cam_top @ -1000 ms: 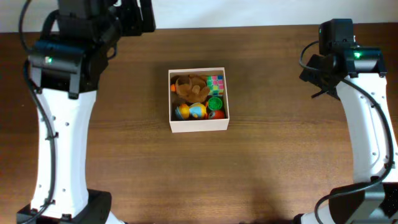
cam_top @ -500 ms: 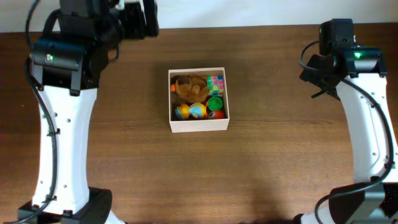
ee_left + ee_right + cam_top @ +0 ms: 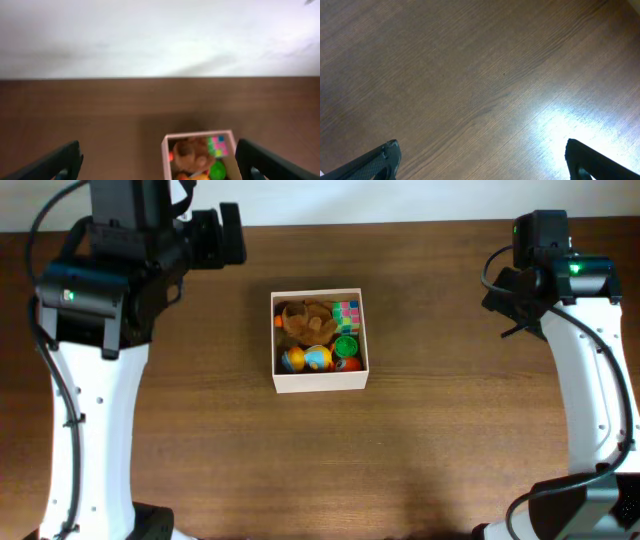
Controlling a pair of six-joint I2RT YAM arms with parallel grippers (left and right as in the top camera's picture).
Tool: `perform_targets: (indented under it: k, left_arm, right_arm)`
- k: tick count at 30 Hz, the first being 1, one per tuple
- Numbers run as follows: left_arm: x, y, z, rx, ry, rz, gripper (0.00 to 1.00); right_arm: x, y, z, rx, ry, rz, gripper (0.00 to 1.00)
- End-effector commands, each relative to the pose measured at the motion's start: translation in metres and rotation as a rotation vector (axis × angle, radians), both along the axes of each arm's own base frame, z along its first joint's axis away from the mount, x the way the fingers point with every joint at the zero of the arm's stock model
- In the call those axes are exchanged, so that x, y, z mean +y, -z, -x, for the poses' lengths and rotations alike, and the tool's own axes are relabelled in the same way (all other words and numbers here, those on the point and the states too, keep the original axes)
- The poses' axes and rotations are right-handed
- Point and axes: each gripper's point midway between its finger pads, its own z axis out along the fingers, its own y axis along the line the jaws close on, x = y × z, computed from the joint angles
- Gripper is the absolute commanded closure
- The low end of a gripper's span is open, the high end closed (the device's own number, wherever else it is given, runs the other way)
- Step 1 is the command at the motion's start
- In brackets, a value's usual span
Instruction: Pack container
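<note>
Grainy brown wooden table (image 3: 420,460) holds the square white-walled container (image 3: 320,382); left fingers (image 3: 56,162) and right fingers (image 3: 379,160) gape empty.

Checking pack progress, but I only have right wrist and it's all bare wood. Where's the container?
Observer: The container sits mid-table, well to the left of the right arm.
Operator: Anything in it?
Observer: Yes: a brown plush toy, a multicoloured cube, a green round piece and an orange-and-blue toy.
Operator: Left fingers holding anything?
Observer: No. The left fingers are wide open and empty, apart from the container, near the table's far edge on the left side.
</note>
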Motion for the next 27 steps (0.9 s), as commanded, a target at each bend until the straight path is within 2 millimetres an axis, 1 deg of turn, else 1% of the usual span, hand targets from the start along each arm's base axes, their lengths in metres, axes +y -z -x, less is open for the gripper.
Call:
perform_targets:
  k: [1,9,13,17,22,27]
  left_arm:
    - [-0.015,-0.012,0.006,-0.041,0.055,0.017,0.01]
    - [-0.036,-0.031,-0.006,-0.095,0.144,0.082,0.01]
    - [-0.049,-0.035,-0.017,-0.087,0.197,0.111,0.01]
    - [-0.057,-0.039,-0.024,-0.081,0.224,0.125,0.01]
    - [-0.06,-0.047,-0.021,-0.109,0.246,0.14,0.01]
    - [-0.064,-0.041,-0.022,-0.092,0.263,0.148,0.01]
  right_arm:
    - [-0.002,0.002,-0.001,0.008,0.0,0.003,0.01]
    - [-0.002,0.002,-0.001,0.008,0.0,0.003,0.01]
    - [-0.002,0.002,-0.001,0.008,0.0,0.003,0.01]
    - [-0.002,0.002,-0.001,0.008,0.0,0.003,0.01]
    - [-0.002,0.002,-0.001,0.008,0.0,0.003,0.01]
    - [-0.002,0.002,-0.001,0.008,0.0,0.003,0.01]
